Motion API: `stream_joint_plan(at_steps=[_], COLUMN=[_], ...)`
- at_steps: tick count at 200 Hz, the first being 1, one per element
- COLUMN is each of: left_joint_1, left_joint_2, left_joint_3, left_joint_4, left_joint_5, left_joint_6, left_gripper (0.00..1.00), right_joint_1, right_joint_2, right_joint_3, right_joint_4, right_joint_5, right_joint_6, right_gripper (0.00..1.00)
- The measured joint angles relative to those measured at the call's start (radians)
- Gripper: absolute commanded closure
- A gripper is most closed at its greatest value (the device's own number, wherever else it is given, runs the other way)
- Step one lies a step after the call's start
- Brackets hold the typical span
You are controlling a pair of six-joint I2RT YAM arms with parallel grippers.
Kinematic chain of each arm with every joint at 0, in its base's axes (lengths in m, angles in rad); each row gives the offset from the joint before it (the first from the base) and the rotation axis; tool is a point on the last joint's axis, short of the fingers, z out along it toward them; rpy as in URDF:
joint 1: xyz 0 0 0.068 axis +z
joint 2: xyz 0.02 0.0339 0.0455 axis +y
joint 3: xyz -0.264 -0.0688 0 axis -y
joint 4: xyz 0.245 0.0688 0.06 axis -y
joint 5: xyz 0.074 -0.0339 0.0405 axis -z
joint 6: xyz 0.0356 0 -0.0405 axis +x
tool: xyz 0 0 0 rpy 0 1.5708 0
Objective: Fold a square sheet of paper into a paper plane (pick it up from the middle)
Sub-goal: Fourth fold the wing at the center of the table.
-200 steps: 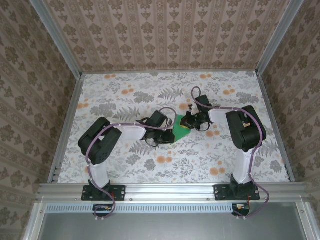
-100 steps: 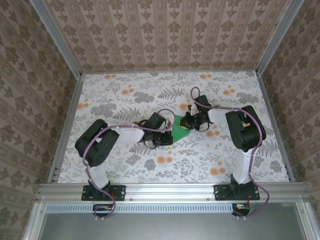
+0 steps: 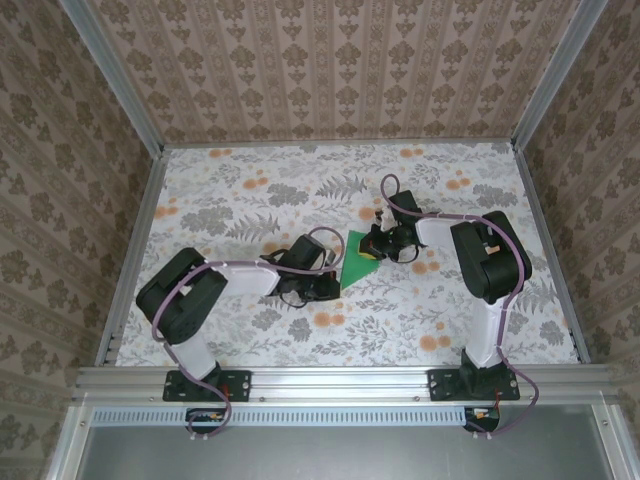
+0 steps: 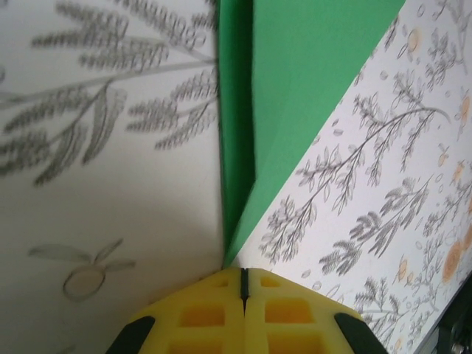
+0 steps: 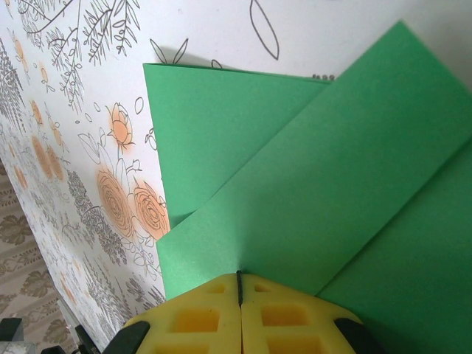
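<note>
We are looking down on the floral bench (image 3: 230, 200), where the left arm (image 3: 235, 275) is now sitting further left and nearer its base than a second ago. The right arm (image 3: 490, 260) is keeping the same pose. Between them the folded green paper (image 3: 352, 268) is lying flat near the middle of the bench. From above, both wrists are covering parts of it, so we are not making out its full outline. The left tool (image 4: 243, 282) has drawn back along the paper. Its yellow pads (image 4: 203, 316) are pressing fully together with nothing between them, and the paper's pointed tip is lying just ahead. The right tool (image 5: 239, 282) is closed too, its pads (image 5: 199, 318) sitting over the edge of a folded layer. Whether they are pinching any paper we cannot tell.
</note>
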Motion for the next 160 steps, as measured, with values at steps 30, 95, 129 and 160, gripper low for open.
stream_joint_plan(at_steps=[30, 95, 129, 160], left_joint_1=[0.000, 0.019, 0.024, 0.024], left_joint_2=[-0.053, 0.055, 0.184, 0.228], left_joint_3=[0.019, 0.275, 0.325, 0.327], left_joint_4=[-0.063, -0.045, -0.045, -0.059], left_joint_5=[-0.013, -0.048, -0.045, -0.032], left_joint_6=[0.012, 0.066, 0.083, 0.088], left_gripper=[0.93, 0.93, 0.96, 0.97], right_joint_1=[0.000, -0.001, -0.004, -0.005], right_joint_2=[0.000, 0.002, 0.005, 0.006], right_joint_3=[0.000, 0.000, 0.000, 0.000], right_joint_4=[0.000, 0.002, 0.004, 0.004], right_joint_5=[0.000, -0.006, -0.016, -0.018], right_joint_6=[0.000, 0.000, 0.001, 0.001], right_gripper=[0.93, 0.93, 0.93, 0.93])
